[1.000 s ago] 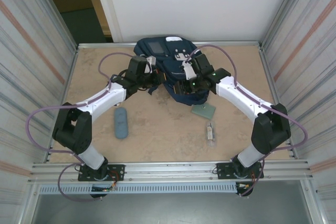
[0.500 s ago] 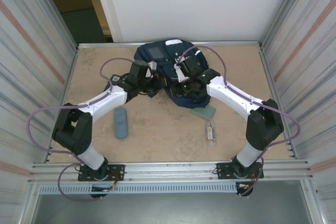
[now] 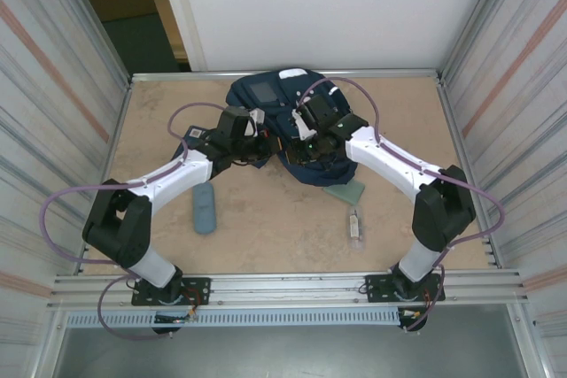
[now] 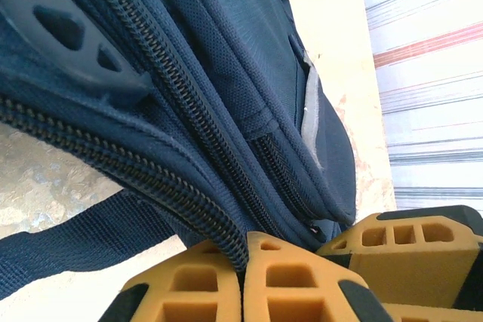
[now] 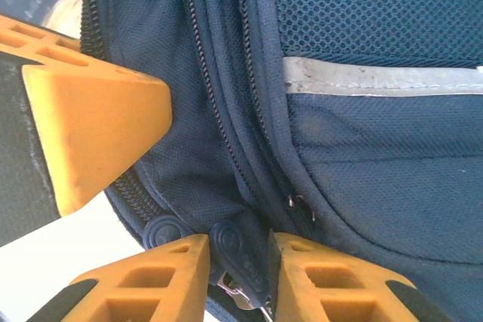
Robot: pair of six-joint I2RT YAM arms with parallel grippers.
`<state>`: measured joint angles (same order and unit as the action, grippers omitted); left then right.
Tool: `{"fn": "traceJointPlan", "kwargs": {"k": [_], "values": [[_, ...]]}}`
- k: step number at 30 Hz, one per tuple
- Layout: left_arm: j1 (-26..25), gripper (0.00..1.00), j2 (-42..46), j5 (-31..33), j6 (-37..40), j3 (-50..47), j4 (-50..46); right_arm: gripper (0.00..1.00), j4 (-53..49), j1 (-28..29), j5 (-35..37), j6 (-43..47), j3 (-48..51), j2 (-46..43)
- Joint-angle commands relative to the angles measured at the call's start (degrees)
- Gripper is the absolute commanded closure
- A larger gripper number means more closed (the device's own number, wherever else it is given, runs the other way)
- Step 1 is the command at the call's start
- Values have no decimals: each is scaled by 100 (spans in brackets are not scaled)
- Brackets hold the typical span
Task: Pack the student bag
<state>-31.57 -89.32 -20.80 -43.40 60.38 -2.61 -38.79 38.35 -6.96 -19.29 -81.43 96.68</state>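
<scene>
Navy student bag [image 3: 266, 95] slumped at the middle of the table's [image 3: 159, 121] far edge | left gripper [image 4: 243, 245] pressed together on the bag's zipper seam [image 4: 181, 201] | right gripper [image 5: 240, 253], just beside it, pinching a dark rubber zipper pull [image 5: 229, 240]

Matt, coarse-woven cloth student bag [image 4: 226, 58]

FREE: bare table [image 3: 155, 117] at far left, far right and centre-near strip | BLOCKED: student bag [image 3: 266, 108] far centre, left arm [image 3: 173, 174] and right arm [image 3: 390, 161] meeting at it | SURFACE ITEMS: blue case [image 3: 205, 208] left; green pad [image 3: 344, 189], small pale object [image 3: 355, 221] right | LIMITS: corrugated side walls [image 3: 53, 86], rear panel [image 3: 337, 6]
</scene>
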Motion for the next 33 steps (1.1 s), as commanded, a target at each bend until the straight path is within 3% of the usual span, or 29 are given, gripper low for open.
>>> {"fn": "traceJointPlan", "kwargs": {"k": [1, 6, 13, 18, 23, 33], "values": [[-203, 100, 636, -750, -69, 94, 549, 75, -305, 141, 967, -332, -93, 285], [-246, 100, 710, -689, -375, 54, 582, 74, -319, 440, 1374, -842, -71, 449], [-255, 100, 785, -706, -694, -20, 617, 70, -598, 461, 707, -1526, -162, 578], [-258, 100, 843, -655, -769, -44, 597, 81, -788, 555, 677, -1840, -58, 704], [-257, 100, 855, -650, -798, -71, 641, 96, -923, 653, 1174, -1968, 45, 641], [-100, 100, 884, 224, -672, -561, 237, 100, -467, 119, 1012, -2339, 647, -563]]}}
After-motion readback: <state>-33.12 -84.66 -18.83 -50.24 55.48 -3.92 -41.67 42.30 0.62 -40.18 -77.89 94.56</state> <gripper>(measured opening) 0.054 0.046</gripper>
